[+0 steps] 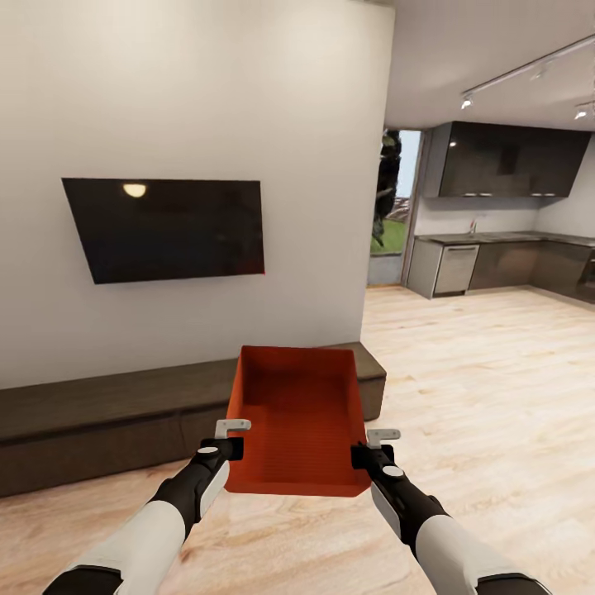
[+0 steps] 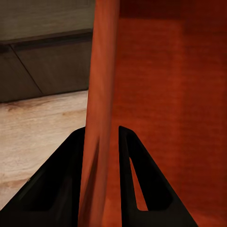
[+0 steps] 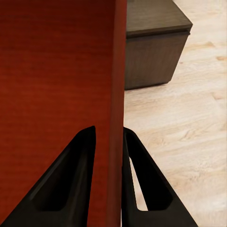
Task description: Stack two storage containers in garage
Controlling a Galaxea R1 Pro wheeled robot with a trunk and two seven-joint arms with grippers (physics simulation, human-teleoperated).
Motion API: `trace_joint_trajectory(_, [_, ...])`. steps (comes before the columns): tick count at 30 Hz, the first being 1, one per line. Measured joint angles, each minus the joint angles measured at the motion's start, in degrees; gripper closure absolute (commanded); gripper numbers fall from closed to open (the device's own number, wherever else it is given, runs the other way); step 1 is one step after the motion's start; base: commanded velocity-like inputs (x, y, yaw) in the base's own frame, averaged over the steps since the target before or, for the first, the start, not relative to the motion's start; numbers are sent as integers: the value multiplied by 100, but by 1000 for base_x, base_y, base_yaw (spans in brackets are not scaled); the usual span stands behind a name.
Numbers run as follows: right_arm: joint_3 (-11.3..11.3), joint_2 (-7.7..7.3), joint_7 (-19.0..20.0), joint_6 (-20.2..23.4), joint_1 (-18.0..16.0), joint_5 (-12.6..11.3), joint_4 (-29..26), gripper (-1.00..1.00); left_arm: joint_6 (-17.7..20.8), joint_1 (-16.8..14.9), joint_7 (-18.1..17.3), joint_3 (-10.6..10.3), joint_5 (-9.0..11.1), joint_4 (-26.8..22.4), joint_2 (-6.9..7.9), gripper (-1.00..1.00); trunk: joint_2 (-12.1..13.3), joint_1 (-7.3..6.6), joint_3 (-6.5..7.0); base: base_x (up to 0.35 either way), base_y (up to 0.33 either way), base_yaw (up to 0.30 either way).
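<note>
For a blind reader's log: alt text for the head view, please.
Both grippers, left and right, hold an orange-red bin by its side walls above a wood floor. Behind it are a dark bench, a TV and a kitchen.

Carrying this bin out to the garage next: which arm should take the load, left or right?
Neither alone. The left gripper pinches the red bin's left wall and the right gripper pinches its right wall, at about matching height. Probably keep both clamped while driving.

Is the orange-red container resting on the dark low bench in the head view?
No. The container is held up off the bench, with the left gripper and right gripper each clamped on a side wall.
</note>
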Motion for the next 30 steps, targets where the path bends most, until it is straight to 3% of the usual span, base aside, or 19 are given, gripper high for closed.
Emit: trace_joint_trajectory(30, [-1, 0, 0, 3, 1, -2, 0, 100, 1, 0, -11, 6, -10, 0, 2, 100, 0, 0, 273, 0, 0, 0])
